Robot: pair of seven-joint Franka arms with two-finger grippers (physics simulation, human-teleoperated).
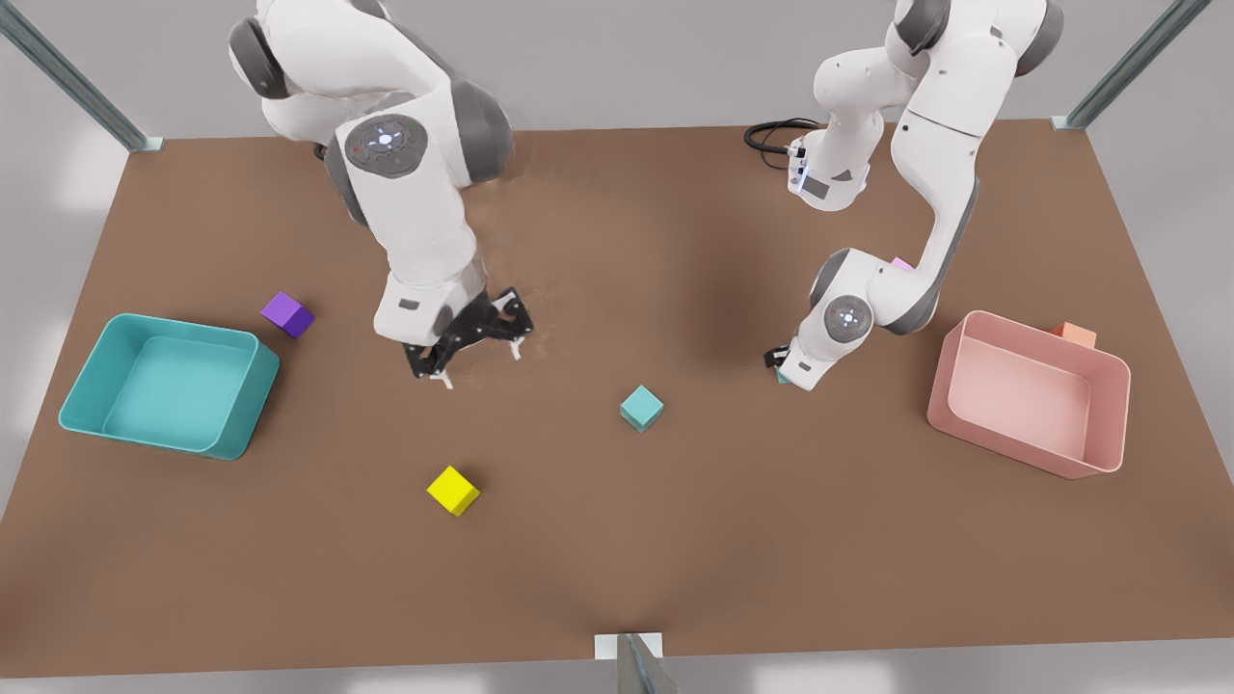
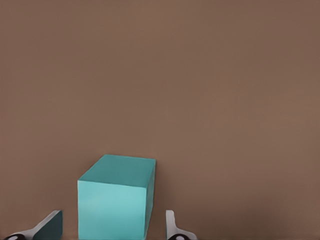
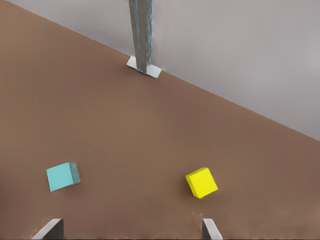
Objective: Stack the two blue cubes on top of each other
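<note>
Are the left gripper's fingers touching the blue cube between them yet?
Apart. The left wrist view shows brown table on both sides of the blue cube, between it and each of the fingers of the left gripper.

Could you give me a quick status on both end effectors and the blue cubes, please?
Left end effector open around one blue cube. Right end effector open, empty, hovering. Other blue cube alone mid-table; nothing in the way.

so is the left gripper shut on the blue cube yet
Not yet: the left gripper is open, with its fingers either side of the blue cube and gaps showing.
</note>
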